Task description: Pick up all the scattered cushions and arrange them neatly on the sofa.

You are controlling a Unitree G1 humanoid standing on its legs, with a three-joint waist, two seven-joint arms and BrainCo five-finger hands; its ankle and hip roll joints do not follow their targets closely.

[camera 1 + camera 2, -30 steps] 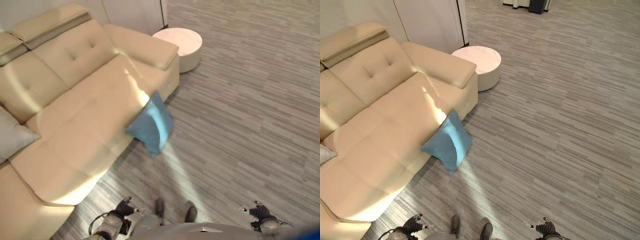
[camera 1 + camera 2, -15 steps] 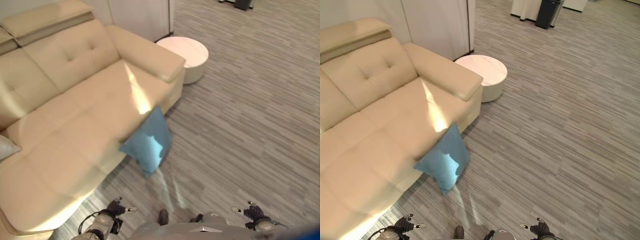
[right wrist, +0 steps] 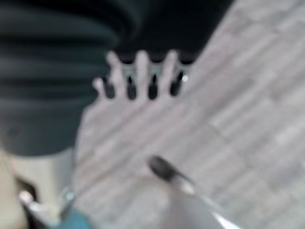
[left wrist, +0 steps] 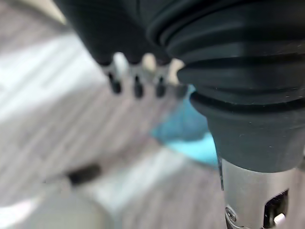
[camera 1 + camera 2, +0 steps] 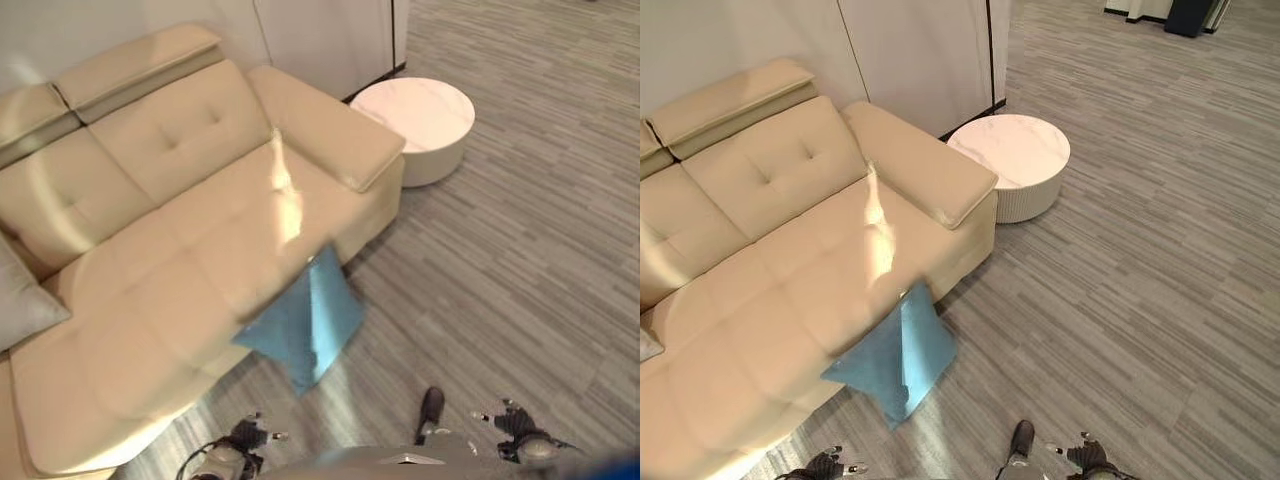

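A blue cushion [image 5: 308, 325] leans on the floor against the front of the cream sofa [image 5: 180, 250], also seen as a blue cushion [image 5: 895, 358] in the right eye view and past the fingers as a blue cushion [image 4: 190, 131] in the left wrist view. A grey cushion [image 5: 25, 305] rests on the sofa seat at the far left. My left hand [image 5: 245, 440] hangs low at the bottom edge, fingers straight and holding nothing. My right hand [image 5: 515, 425] hangs at the bottom right, open and empty, a good way from the blue cushion.
A round white side table [image 5: 418, 120] stands on the floor beside the sofa's right armrest [image 5: 325, 138]. White cabinet doors [image 5: 930, 50] rise behind it. Grey striped floor [image 5: 520, 260] stretches to the right.
The camera view has shifted, so sofa and side table sit further right and lower. The blue cushion still leans at the sofa front. Both hands stay low.
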